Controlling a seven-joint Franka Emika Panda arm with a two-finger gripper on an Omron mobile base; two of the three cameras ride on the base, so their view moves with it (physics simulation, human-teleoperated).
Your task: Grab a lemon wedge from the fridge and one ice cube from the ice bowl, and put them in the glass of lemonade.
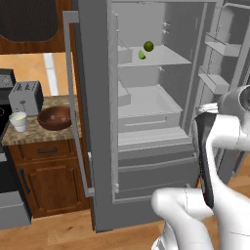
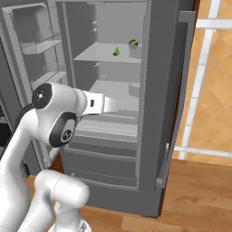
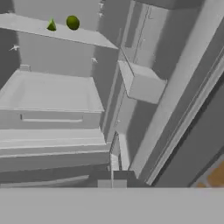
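Lemon wedge (image 1: 141, 55) sits on the upper shelf inside the fridge (image 1: 97, 146), just beside a darker green round fruit (image 1: 149, 46); the two are close, and contact between them cannot be judged. Hand view shows the same pair, wedge (image 3: 51, 25) left of the round fruit (image 3: 72, 22), on the shelf's front part. Both fridge doors stand open. Below that shelf: a pale pull-out drawer (image 1: 146, 110), then the lower drawers.

Gripper (image 3: 112, 183) is at the bottom edge of the hand view, well below the shelf and well apart from the wedge. Its fingertips are pressed together with nothing between them. From the right base view the white forearm (image 2: 102, 104) reaches toward the fridge interior at drawer height.

Left of the fridge, on the speckled counter (image 1: 29, 134): ice bowl (image 1: 54, 118), dark reddish-brown; glass of lemonade (image 1: 18, 121) near it on the left; a grey toaster (image 1: 26, 96) behind both.
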